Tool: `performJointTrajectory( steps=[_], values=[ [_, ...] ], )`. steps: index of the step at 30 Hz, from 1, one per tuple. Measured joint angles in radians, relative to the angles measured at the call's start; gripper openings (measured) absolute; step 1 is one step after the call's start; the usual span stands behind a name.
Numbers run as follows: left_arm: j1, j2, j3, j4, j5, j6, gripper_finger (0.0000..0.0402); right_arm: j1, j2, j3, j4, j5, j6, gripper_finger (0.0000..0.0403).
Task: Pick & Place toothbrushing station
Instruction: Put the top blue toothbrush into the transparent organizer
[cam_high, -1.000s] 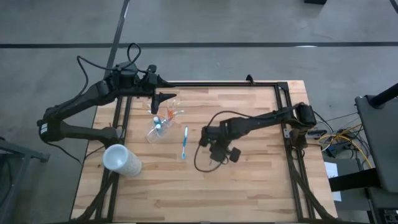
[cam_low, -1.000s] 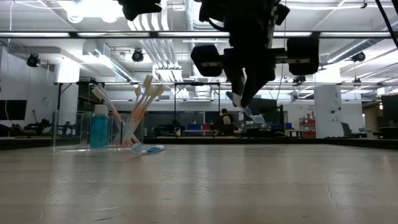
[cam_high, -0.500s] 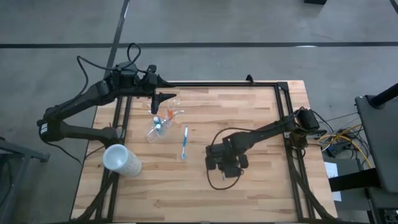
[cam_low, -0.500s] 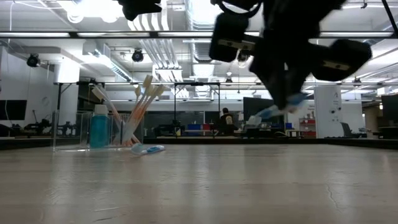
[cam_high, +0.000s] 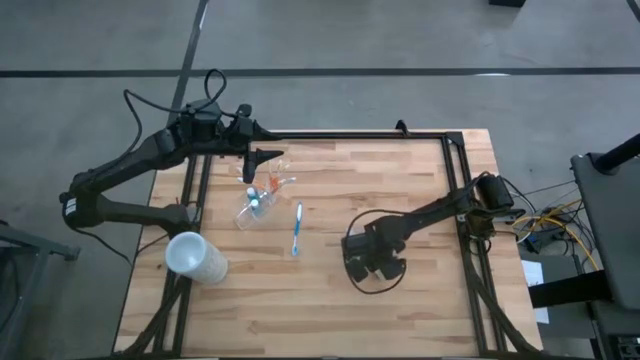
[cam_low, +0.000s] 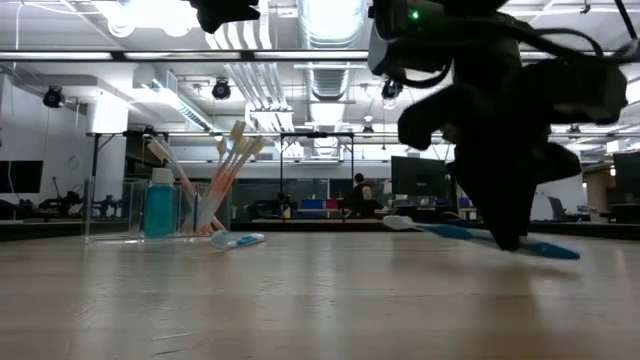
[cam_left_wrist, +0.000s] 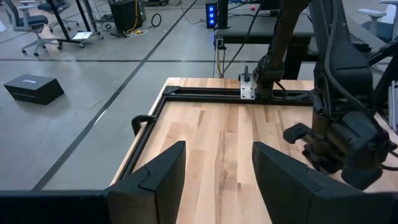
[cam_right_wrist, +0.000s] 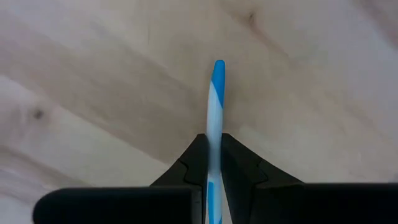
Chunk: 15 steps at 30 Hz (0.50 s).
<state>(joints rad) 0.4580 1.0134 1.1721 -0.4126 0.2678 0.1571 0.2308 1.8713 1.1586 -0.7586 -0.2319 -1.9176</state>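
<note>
My right gripper (cam_high: 370, 258) is low over the middle of the table, right of centre, shut on a white-blue toothbrush (cam_low: 450, 232). At the far left stands a small clear tumbler (cam_high: 252, 207) with a blue bottle and several white-orange toothbrushes (cam_low: 226, 168) leaning in it. Another white-blue toothbrush (cam_high: 297, 228) lies flat on the wood beside it. My left gripper (cam_left_wrist: 214, 180) hangs open above the far left corner, apart from the tumbler. My right gripper pinches the toothbrush's handle (cam_right_wrist: 214, 127) between its two fingers (cam_right_wrist: 239, 163). The fingers come from above, pointing down, and lie across the brush. The brush is almost level, close to the table; its striped end (cam_right_wrist: 217, 68) sticks out past the fingers. Whether it touches the wood, I cannot tell.
A larger frosted whitish cup (cam_high: 195, 257) stands at the near left edge. A black metal frame (cam_high: 350, 134) runs along the far and side edges. Bare wood (cam_high: 300, 300) stretches along the near side.
My right gripper has gone down and toward the table's near right, rolling about its own axis, still shut on the toothbrush. The brush, which hung steeply tilted not far above the table, now lies almost level just over the wood.
</note>
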Motion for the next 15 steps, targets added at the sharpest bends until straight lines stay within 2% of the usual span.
performJointTrajectory(
  steps=[2, 7, 15],
  values=[
    [0.0, 0.0, 0.0, 0.0, 0.0, 0.0, 0.0191, 0.0, 0.0, -0.017, 0.025, 0.033, -0.001, 0.0024],
    [0.0, 0.0, 0.0, 0.0, 0.0, 0.0, 0.0191, 0.0, -0.002, -0.041, 0.062, 0.041, 0.003, 0.0026],
    [0.0, 0.0, 0.0, 0.0, 0.0, 0.0, 0.0191, 0.001, -0.005, -0.036, 0.089, 0.049, 0.06, 0.0057]
  ],
)
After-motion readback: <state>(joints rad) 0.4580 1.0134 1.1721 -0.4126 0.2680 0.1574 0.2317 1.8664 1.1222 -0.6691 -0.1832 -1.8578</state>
